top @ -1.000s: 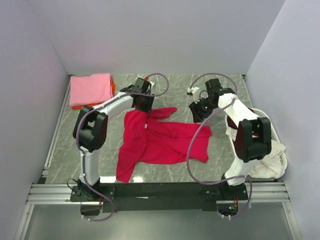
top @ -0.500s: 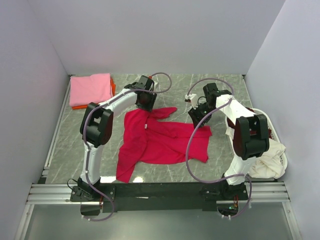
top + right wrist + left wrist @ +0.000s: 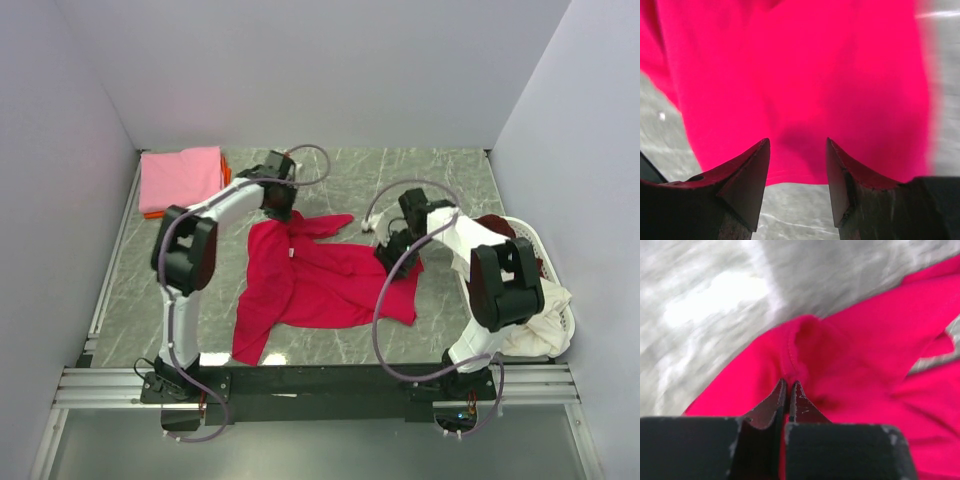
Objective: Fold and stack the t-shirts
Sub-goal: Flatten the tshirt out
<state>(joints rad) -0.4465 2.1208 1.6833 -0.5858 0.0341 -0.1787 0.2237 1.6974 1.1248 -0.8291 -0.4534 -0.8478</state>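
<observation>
fabric took up the middle of the top view: the crimson t-shirt lay spread and rumpled on the grey marbled table, one sleeve trailing toward the lower left of the frame and another pointing to the upper right. a small white neck label showed near its upper edge.

the left gripper was down at the shirt's upper edge, just above centre in the top view. in its wrist view the two dark fingers were pressed together on a pinch of the red cloth, which bunched up beside a stitched hem right in front of the tips.

the right gripper sat over the shirt's right-hand edge. its fingers stood well apart, with red fabric filling the space beyond them and a strip of table showing below the cloth's edge; nothing was caught between them.

in the upper left of the top view a folded pink t-shirt rested on an orange t-shirt, well apart from the crimson one. at the right edge, the white basket held cream fabric spilling over its rim and a bit of maroon fabric.
</observation>
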